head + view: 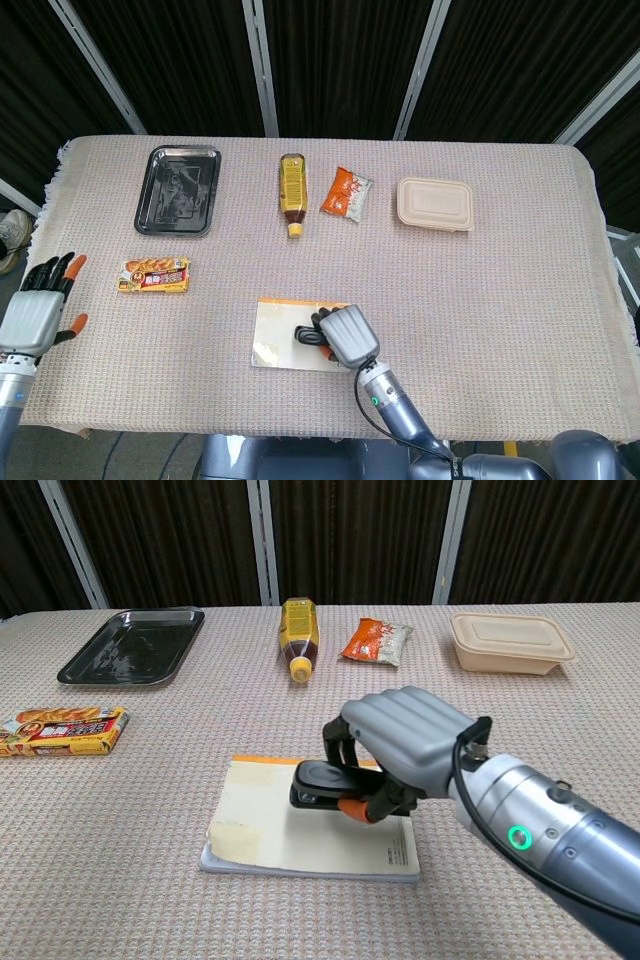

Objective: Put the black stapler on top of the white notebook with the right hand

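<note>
Over white notebook, right hand fingers clasp black stapler, prob. w/o touching cover.

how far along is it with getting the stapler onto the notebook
Done: the right robot hand has picked up the black stapler and has it over the white notebook. In hand: it holds the stapler there. Left: setting it down, releasing and withdrawing.
</note>
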`<state>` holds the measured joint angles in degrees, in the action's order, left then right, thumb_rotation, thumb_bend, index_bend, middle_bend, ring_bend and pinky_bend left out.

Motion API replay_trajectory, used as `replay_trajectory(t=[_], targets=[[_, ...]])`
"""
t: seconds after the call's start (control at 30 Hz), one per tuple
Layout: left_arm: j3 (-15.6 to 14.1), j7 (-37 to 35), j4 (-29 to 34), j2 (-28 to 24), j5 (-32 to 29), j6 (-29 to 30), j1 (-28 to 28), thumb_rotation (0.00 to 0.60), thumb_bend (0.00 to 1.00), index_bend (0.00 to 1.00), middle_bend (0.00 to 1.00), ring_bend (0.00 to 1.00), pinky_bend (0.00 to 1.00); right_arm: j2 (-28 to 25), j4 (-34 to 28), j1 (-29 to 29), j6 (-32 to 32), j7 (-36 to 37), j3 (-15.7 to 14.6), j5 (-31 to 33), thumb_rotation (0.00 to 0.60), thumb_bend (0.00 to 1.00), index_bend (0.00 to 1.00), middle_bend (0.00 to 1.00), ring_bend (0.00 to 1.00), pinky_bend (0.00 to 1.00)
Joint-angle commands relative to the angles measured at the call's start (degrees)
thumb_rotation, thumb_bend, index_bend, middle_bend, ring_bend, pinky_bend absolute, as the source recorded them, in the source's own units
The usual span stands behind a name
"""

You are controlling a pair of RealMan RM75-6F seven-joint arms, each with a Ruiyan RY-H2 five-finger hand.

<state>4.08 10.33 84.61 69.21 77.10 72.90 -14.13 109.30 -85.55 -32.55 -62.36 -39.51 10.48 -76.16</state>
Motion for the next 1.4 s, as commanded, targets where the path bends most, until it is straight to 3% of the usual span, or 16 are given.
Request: replay_trajectory(t=[0.03, 0.53, 0.83, 0.9, 1.0, 1.13, 1.2, 1.4], targets=[[0.14, -0.31, -0.25, -0.07, -0.32, -0.20, -0.05, 0.600, 0.32, 0.00, 0.00, 0.00, 0.10, 1.53, 1.26, -1.31, 1.37, -0.40, 0.70, 1.25, 0.600, 0.44, 0.68, 0.52, 0.65, 0.76], [0.32, -2.19, -1.27, -0.35, -0.65, -1.16, -0.46, 0.600, 0.32, 0.00, 0.00, 0.00, 0.10, 7.05, 7.18, -5.30, 3.54, -1.18, 1.70, 4.54, 0.600, 0.44, 0.68, 0.52, 0.65, 0.76], [0.25, -3.00, -1.41, -0.50, -0.22, -1.04, -0.52, 0.600, 0.32, 0.00, 0.00, 0.00, 0.10, 8.29, 7.74, -6.10, 2.79, -1.51, 1.51, 5.19, 0.600, 0.43, 0.66, 0.50, 0.64, 0.76], [0.22, -3.08, -1.40, -0.51, -0.17, -1.01, -0.52, 0.600, 0.32, 0.00, 0.00, 0.00, 0.10, 8.39, 7.77, -6.12, 2.65, -1.74, 1.42, 5.54, 0.600, 0.41, 0.59, 0.47, 0.62, 0.75], [0.27, -3.27, -1.50, -0.50, -0.25, -1.06, -0.55, 0.600, 0.32, 0.00, 0.00, 0.00, 0.10, 8.05, 6.93, -5.92, 2.61, -1.28, 1.25, 6.12, 0.600, 0.37, 0.36, 0.38, 0.54, 0.71], [0.30, -3.37, -1.60, -0.45, -0.19, -0.95, -0.56, 0.600, 0.32, 0.00, 0.00, 0.00, 0.10, 6.80, 5.48, -5.69, 2.58, -0.89, 0.70, 6.23, 0.600, 0.32, 0.05, 0.19, 0.37, 0.54], [0.25, -3.48, -1.53, -0.47, 0.02, -0.79, -0.54, 0.600, 0.32, 0.00, 0.00, 0.00, 0.10, 6.02, 4.35, -5.60, 2.63, -1.38, 0.55, 6.73, 0.600, 0.31, 0.00, 0.13, 0.31, 0.50], [0.11, -3.91, -1.49, -0.52, 0.58, -0.39, -0.46, 0.600, 0.32, 0.00, 0.00, 0.00, 0.10, 3.41, 0.23, -4.84, 0.82, -3.41, -0.53, 6.73, 0.600, 0.30, 0.00, 0.04, 0.22, 0.45]])
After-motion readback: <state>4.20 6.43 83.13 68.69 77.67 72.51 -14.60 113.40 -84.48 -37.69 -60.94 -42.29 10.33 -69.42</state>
